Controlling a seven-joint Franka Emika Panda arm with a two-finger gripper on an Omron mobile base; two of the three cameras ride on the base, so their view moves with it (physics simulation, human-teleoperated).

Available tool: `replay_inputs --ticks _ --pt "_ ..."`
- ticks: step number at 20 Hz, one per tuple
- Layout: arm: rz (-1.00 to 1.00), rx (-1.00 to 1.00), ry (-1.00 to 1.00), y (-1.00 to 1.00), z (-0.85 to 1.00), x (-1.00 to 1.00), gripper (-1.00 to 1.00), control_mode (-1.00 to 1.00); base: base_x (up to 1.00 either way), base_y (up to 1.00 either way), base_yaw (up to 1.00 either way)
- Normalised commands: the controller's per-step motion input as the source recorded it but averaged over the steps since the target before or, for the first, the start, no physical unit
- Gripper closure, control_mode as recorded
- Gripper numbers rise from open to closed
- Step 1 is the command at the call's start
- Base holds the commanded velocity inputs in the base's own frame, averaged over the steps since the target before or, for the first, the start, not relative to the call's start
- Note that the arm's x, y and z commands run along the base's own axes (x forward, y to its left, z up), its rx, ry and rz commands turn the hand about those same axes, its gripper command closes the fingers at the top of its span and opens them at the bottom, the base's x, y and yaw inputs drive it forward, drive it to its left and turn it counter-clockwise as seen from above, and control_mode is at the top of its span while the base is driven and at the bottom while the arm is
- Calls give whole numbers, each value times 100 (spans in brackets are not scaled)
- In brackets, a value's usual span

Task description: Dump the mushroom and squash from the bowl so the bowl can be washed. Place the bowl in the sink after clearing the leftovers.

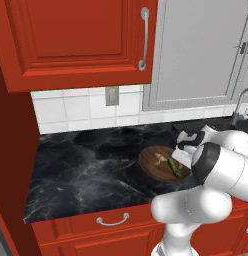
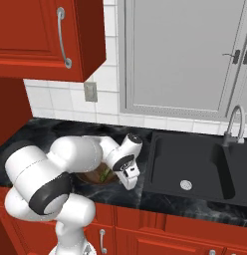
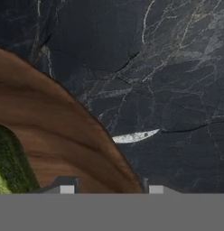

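The dark-brown wooden bowl (image 1: 155,168) sits on the black marble counter (image 1: 86,170), holding the pale mushroom (image 1: 159,159) and the green squash (image 1: 174,167). My gripper (image 1: 186,161) reaches down at the bowl's right rim. In the hand view the bowl (image 3: 55,140) fills the left side, with the squash (image 3: 9,168) at its lower left. There my gripper (image 3: 110,189) straddles the rim, one fingertip (image 3: 67,189) over the inside and the other outside, with a gap showing. From the right base view, the bowl (image 2: 91,178) and squash (image 2: 103,174) peek out behind my arm. The black sink (image 2: 168,167) lies just to the right.
A chrome faucet (image 2: 234,122) stands behind the sink's divider. Red upper cabinets (image 1: 76,40) hang above the counter, and red drawers (image 1: 111,222) run below its front edge. A tall red panel (image 1: 11,165) bounds the counter on the left.
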Motion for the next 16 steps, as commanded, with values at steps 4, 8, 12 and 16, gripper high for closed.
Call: replay_inputs --ticks 4,8,12,16 --pt "0 0 -3 0 4 -2 100 -100 0 0 0" --pt "0 0 -14 0 29 -20 100 -100 0 0 0" --pt "0 0 -23 1 67 -34 100 -100 0 0 0" --pt "0 0 -26 16 87 -35 100 -100 0 0 0"
